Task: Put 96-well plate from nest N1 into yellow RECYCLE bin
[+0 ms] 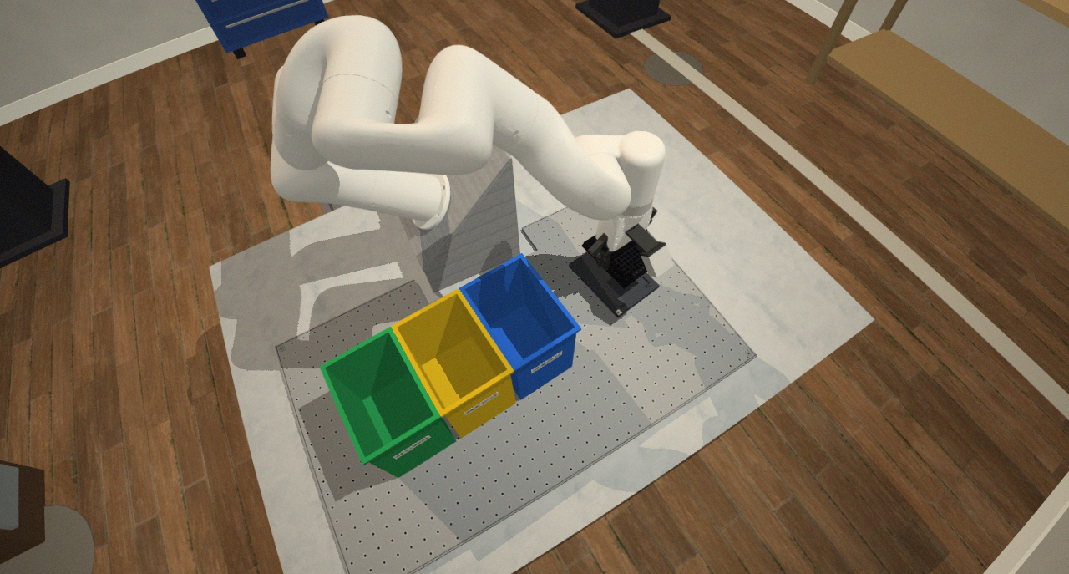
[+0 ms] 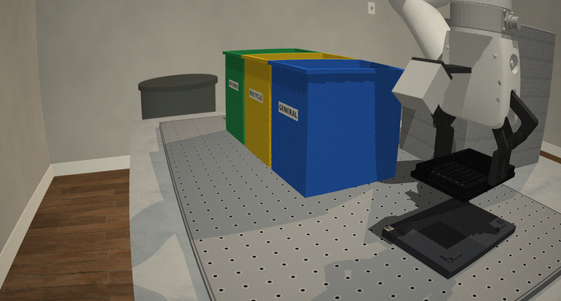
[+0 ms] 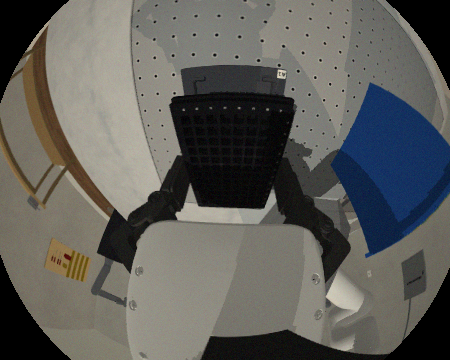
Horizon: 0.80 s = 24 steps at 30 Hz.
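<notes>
My gripper (image 2: pixel 466 169) is shut on the black 96-well plate (image 2: pixel 460 173) across its width and holds it level, a little above the dark plate nest N1 (image 2: pixel 449 233). The nest is bare. In the overhead view the plate (image 1: pixel 626 264) hangs over the nest (image 1: pixel 616 285), right of the bins. In the wrist view the plate (image 3: pixel 232 148) sits between my two fingers, with the nest (image 3: pixel 232 80) beyond it. The yellow RECYCLE bin (image 1: pixel 454 358) stands upright between the green bin (image 1: pixel 379 402) and the blue one (image 1: pixel 519 317); it also shows in the side view (image 2: pixel 258 103).
The blue bin signed GENERAL (image 2: pixel 333 122) stands closest to the held plate, between it and the yellow bin. All three bins touch in a row on the perforated plate. A grey block (image 1: pixel 470 226) stands behind them by the arm's base.
</notes>
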Each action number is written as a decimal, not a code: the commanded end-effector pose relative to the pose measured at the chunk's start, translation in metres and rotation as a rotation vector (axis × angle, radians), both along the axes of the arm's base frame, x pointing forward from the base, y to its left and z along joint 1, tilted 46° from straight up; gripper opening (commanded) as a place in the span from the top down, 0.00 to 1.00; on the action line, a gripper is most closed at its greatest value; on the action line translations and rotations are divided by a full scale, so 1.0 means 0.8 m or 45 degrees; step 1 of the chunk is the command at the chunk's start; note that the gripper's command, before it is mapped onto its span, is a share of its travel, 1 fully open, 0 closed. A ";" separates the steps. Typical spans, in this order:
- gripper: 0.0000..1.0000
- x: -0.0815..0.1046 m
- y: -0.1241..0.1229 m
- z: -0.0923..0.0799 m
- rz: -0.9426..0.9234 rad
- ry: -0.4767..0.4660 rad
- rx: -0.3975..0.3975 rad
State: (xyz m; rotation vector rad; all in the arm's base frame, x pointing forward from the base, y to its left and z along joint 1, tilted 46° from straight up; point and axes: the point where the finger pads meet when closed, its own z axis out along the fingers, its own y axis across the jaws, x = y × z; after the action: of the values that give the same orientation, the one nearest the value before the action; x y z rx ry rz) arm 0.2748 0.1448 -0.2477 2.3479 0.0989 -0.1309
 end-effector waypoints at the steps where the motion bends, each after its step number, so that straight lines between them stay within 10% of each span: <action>1: 1.00 0.002 0.010 0.007 0.002 -0.002 0.005; 24: 1.00 0.004 0.038 0.035 0.002 -0.002 0.006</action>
State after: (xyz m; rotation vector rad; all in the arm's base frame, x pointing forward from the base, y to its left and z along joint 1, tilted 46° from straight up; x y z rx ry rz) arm 0.2772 0.1708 -0.2222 2.3482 0.0989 -0.1307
